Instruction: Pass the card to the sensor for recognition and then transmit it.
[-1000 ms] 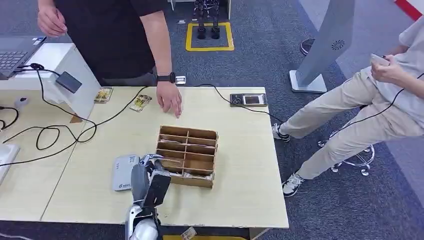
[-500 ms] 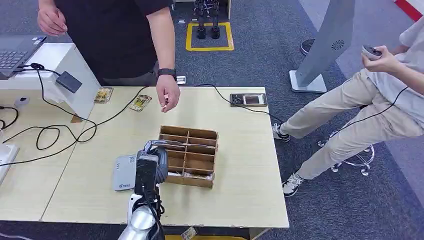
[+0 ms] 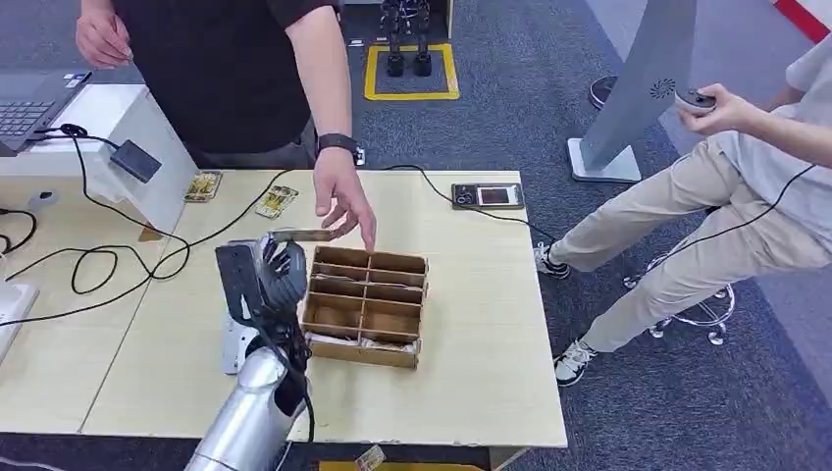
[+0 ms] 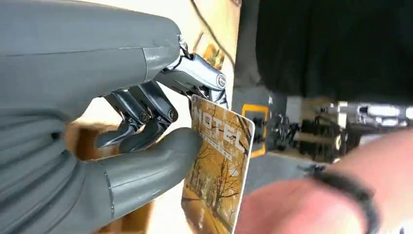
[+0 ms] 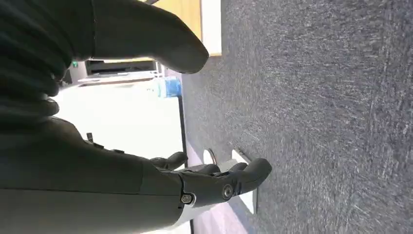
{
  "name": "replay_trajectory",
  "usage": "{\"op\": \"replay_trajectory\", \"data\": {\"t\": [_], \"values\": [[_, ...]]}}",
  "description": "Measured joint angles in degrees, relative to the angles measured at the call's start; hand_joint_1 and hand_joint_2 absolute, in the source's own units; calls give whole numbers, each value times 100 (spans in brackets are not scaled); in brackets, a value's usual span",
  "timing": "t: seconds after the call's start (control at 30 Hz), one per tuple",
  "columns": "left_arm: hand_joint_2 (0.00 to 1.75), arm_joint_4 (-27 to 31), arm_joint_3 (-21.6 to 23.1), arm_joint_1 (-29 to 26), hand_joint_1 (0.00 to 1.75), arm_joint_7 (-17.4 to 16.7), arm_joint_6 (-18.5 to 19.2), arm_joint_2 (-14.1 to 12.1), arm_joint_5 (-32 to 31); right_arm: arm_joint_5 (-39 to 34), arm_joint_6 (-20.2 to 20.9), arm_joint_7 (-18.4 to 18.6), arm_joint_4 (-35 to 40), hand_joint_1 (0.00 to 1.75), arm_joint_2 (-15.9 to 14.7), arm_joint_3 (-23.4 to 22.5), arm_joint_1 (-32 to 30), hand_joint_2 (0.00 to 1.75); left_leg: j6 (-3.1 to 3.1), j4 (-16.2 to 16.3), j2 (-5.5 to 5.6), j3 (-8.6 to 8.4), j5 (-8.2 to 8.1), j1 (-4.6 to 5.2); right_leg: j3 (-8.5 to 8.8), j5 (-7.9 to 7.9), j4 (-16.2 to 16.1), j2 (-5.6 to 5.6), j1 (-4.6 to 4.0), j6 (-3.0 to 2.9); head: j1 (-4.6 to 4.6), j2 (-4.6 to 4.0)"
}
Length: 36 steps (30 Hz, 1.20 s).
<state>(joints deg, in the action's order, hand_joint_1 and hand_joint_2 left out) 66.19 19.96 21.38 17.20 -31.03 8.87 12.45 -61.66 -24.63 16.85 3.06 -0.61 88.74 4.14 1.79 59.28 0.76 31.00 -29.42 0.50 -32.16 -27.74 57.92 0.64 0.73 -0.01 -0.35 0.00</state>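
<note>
My left hand (image 3: 274,271) is raised over the table beside the far left corner of the wooden compartment box (image 3: 368,306). It pinches a card (image 3: 300,235) between thumb and fingers. In the left wrist view the card (image 4: 219,163) shows autumn trees and the word MOTEL, and my left hand (image 4: 146,126) grips its near end. A person's hand (image 3: 343,201) reaches down to the card's far end; I cannot tell if it touches. The grey-white sensor pad (image 3: 234,345) lies flat behind my forearm. My right hand (image 5: 214,185) hangs over grey carpet, fingers spread, holding nothing.
Two more cards (image 3: 203,185) (image 3: 277,201) lie at the table's far edge. A small screen device (image 3: 488,195) sits far right with its cable. Black cables (image 3: 98,265) loop over the left table. A seated person (image 3: 746,186) is at the right.
My left hand lifted from beside the sensor pad and moved away from me with the card. The standing person's hand came down toward the card.
</note>
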Motion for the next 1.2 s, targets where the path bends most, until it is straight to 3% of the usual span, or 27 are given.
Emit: {"op": "replay_trajectory", "data": {"t": [0.2,0.33,0.37,0.4,0.67,1.2], "values": [[175,-613,-223,693,175,7,-149,-59,197,90,2,26,26,0,-7,35,37,175,0,1,0,0,4,0,0,3,2,1,0,3,-2,0],[175,-967,-315,996,175,77,-453,-70,180,131,2,44,37,0,-13,39,56,175,0,1,1,2,3,0,-1,2,2,1,0,3,0,0],[175,-1083,-357,1100,152,94,-508,-72,182,158,2,50,46,0,-15,39,63,175,0,1,1,3,3,0,-1,2,1,1,0,3,-2,0],[175,-1210,-403,1200,0,116,-553,-74,191,166,2,52,50,0,-20,39,70,175,0,1,1,3,3,0,-1,2,1,1,0,3,0,0],[175,-1758,-619,1742,0,210,-720,-61,232,247,-29,79,68,0,-26,39,91,175,0,2,0,2,3,0,-1,3,2,2,0,3,-2,0],[175,-1789,-743,1784,0,278,-733,-44,449,238,-72,74,96,0,-26,39,100,175,0,2,0,2,3,0,-1,3,2,2,0,3,-2,0]]}}
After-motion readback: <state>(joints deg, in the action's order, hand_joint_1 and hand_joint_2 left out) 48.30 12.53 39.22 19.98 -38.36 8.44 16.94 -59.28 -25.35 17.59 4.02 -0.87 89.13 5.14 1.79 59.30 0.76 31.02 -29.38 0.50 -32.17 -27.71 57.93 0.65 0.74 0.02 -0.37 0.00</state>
